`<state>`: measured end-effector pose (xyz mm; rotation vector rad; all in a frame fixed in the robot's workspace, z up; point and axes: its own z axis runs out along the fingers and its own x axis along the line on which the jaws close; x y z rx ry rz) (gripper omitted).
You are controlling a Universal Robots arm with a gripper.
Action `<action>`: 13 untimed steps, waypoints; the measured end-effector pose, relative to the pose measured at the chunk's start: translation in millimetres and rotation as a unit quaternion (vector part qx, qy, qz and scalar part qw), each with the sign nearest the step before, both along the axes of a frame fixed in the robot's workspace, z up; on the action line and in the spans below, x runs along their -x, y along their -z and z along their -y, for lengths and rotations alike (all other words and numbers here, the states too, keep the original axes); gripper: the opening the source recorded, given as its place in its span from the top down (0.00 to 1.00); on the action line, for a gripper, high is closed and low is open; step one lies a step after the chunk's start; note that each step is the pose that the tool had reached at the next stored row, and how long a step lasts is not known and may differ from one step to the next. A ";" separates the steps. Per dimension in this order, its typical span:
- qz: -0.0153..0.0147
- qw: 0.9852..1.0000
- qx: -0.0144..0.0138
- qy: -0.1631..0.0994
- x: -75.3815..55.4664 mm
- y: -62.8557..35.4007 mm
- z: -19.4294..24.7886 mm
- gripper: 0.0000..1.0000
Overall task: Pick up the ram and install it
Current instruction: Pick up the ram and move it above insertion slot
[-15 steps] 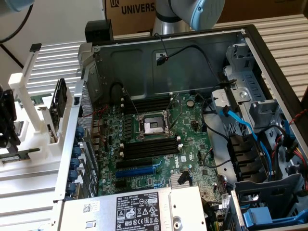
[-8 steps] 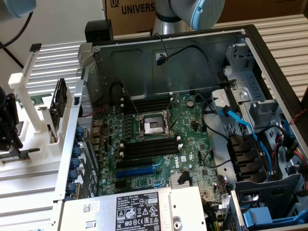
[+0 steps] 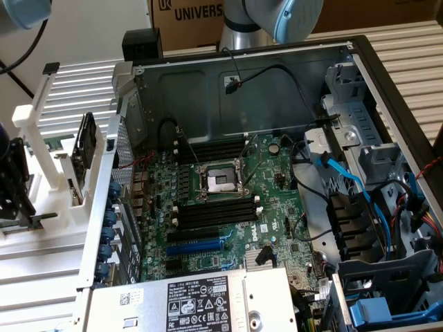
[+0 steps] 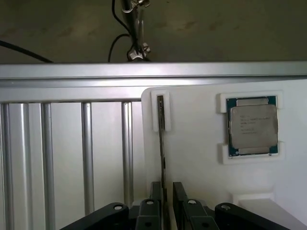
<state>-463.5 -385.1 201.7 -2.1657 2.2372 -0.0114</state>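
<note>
While our fingers straddle the ram in its white holder, slightly open, holding nothing, we'd guess light, stiff, fragile: pinch its flat faces.

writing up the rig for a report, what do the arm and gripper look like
The arm is a round silver-grey tube with pale blue joint caps. The gripper is black: two flat jaws on linkage bars with round pivot pins.
</note>
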 end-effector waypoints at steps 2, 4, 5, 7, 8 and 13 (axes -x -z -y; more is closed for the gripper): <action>0.004 1.000 0.000 -0.001 0.2 2.6 0.0 0.75; 0.005 1.000 0.000 -0.002 0.3 4.5 0.0 0.75; 0.005 1.000 0.000 -0.002 0.3 4.6 0.0 0.75; 0.005 1.000 0.000 -0.002 0.3 4.6 0.0 0.75; 0.005 1.000 0.000 -0.002 0.3 4.6 0.0 0.75; 0.005 1.000 0.000 -0.002 0.3 4.6 0.0 0.75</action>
